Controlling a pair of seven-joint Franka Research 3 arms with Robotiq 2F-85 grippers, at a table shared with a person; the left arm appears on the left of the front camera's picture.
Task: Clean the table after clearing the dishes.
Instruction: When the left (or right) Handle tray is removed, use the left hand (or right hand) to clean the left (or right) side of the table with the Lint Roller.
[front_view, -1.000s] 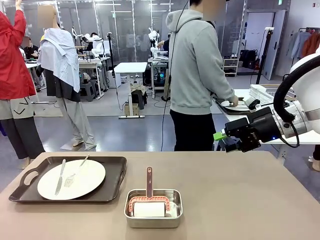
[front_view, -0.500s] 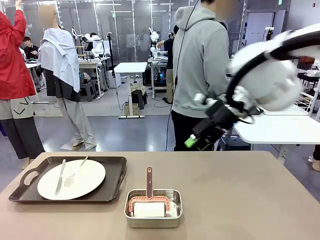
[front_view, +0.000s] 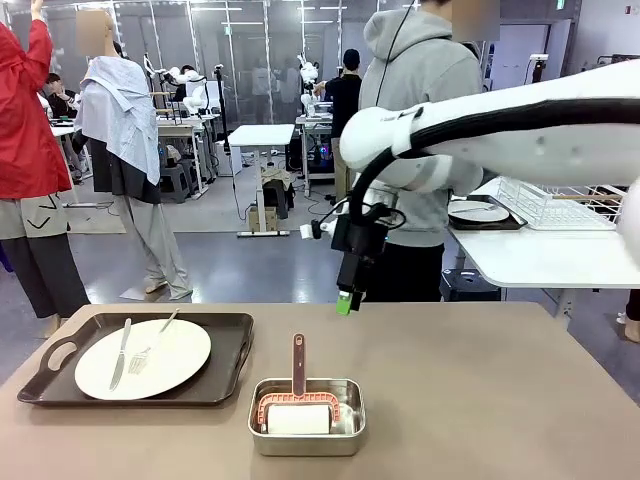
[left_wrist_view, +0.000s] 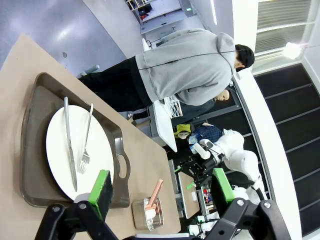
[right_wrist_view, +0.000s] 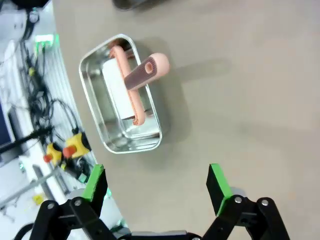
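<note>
On the left of the taupe table (front_view: 500, 400) lies a dark tray (front_view: 225, 375) holding a white plate (front_view: 170, 365) with a knife (front_view: 121, 353) and fork (front_view: 150, 350). A second plate (front_view: 478, 212) rests on a tray on the white side table (front_view: 540, 260). My right gripper (front_view: 347, 296) hangs fingers-down over the table's far middle. It is open and holds nothing (right_wrist_view: 156, 182). My left gripper (left_wrist_view: 162, 189) is also open and holds nothing, off to the side of the tray (left_wrist_view: 32, 150) and plate (left_wrist_view: 95, 150).
A small steel pan (front_view: 306, 440) holding a pink-handled roller (front_view: 298, 362) stands near the front middle, below my right gripper; the pan (right_wrist_view: 150, 135) lies ahead of its fingers. A person in a grey hoodie (front_view: 425, 90) stands beyond the far edge. A wire rack (front_view: 555, 200) sits on the side table.
My right arm has swung left from the white side table to over the taupe table's far middle. The second tray and plate stay on the side table.
</note>
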